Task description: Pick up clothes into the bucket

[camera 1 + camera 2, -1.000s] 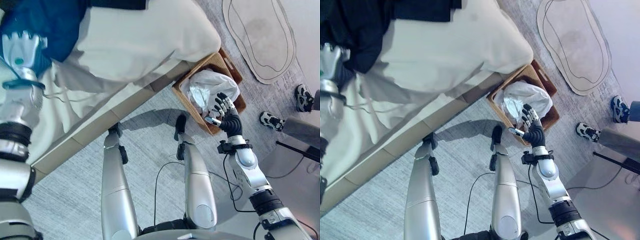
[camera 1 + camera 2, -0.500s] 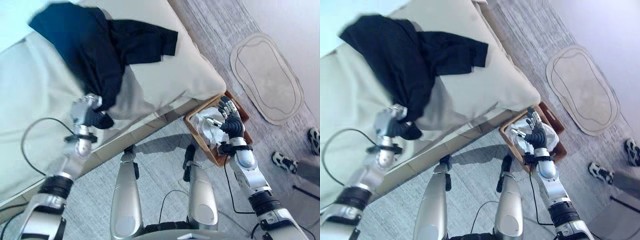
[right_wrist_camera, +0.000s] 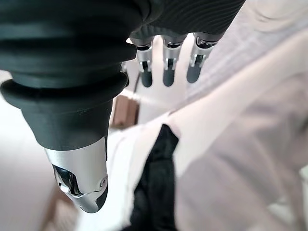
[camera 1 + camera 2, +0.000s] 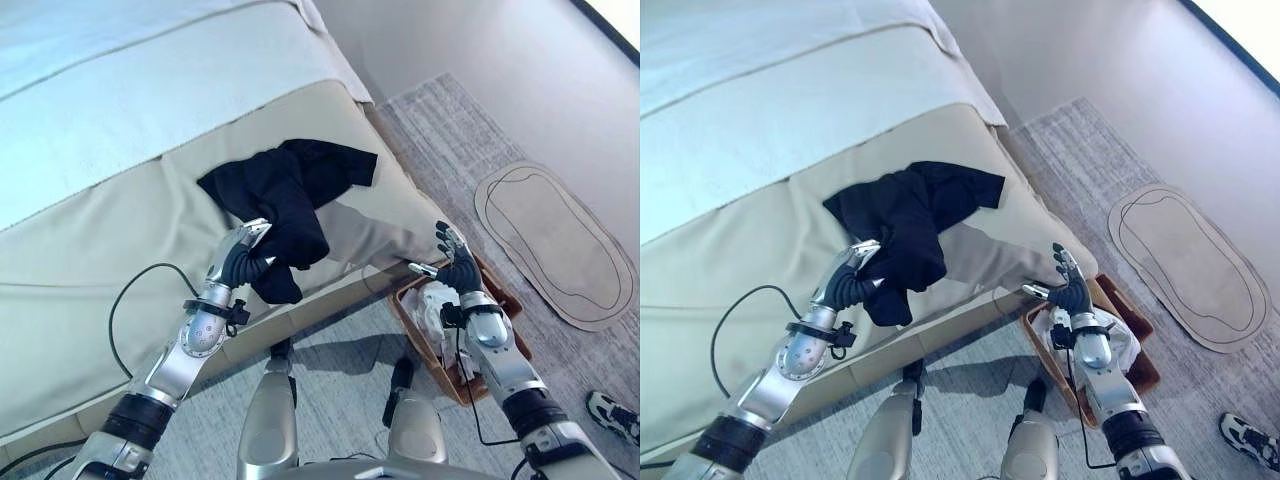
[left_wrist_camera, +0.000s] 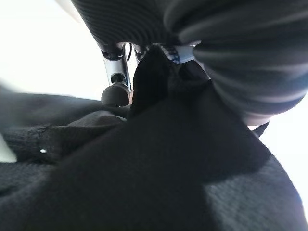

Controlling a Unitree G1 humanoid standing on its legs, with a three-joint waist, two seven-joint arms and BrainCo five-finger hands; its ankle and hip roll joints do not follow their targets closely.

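**Left hand gripping the black garment at the bed's edge**

The left hand [image 4: 243, 262] reaches up to the bed [image 4: 90, 240], fingers curled into the black garment [image 4: 285, 195] that hangs lifted above the beige cover. The right hand [image 4: 457, 270] is raised over the wicker basket [image 4: 497, 300] on the floor beside the bed, fingers spread and empty. White clothes [image 4: 435, 305] already lie in the basket. A beige rug [image 4: 555, 240] sits beyond. A shoe [image 4: 612, 412] shows at the corner, partly cut off.
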